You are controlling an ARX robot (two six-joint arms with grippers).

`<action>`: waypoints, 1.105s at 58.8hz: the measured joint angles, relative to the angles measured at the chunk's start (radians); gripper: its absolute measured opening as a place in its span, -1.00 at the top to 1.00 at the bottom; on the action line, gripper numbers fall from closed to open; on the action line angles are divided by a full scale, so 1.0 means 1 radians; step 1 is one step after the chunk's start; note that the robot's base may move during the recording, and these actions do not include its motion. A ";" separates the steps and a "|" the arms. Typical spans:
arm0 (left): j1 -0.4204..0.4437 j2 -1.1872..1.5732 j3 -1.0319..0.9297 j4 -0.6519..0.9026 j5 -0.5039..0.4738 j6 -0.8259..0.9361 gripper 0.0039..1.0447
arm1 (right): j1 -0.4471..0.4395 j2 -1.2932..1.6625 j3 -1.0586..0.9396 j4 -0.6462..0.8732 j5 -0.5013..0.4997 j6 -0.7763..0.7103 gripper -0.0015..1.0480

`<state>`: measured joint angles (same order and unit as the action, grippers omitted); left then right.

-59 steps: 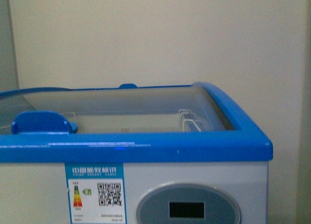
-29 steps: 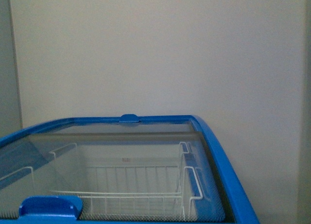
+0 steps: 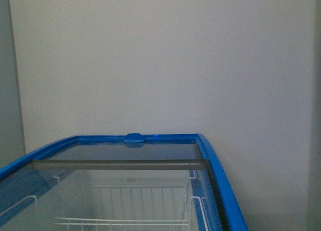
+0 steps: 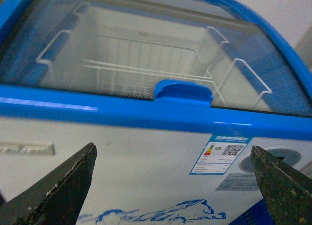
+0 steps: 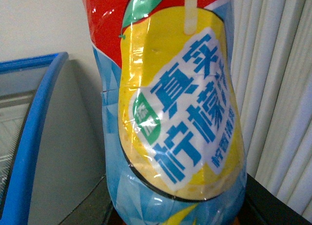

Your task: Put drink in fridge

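Left wrist view: left fingers gape wide, empty, before the white blue-rimmed chest fridge, whose glass sliding lid looks shut. The red-and-yellow-labelled plastic drink bottle seems clamped in the right fingers nearby. Opening comes next: slide the lid by its blue handle.

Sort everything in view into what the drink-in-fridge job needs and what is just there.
For the job:
drink
fridge
glass lid, shut, with its blue handle
left gripper, open and empty

Just there:
curtain
energy label
wall
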<state>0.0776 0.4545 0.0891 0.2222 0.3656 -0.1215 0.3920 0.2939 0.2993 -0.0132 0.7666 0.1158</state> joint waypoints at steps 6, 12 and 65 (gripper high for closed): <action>0.018 0.306 0.066 0.267 0.079 0.244 -0.85 | 0.000 0.000 0.000 0.000 0.000 0.000 0.19; 0.027 0.500 0.123 0.377 0.156 0.497 -0.85 | 0.000 0.000 0.000 0.000 0.000 0.000 0.19; -0.044 1.137 0.635 0.252 0.309 1.343 -0.85 | 0.000 0.000 0.000 0.000 0.000 0.000 0.19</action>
<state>0.0334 1.5913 0.7239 0.4744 0.6746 1.2213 0.3920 0.2939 0.2993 -0.0132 0.7666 0.1158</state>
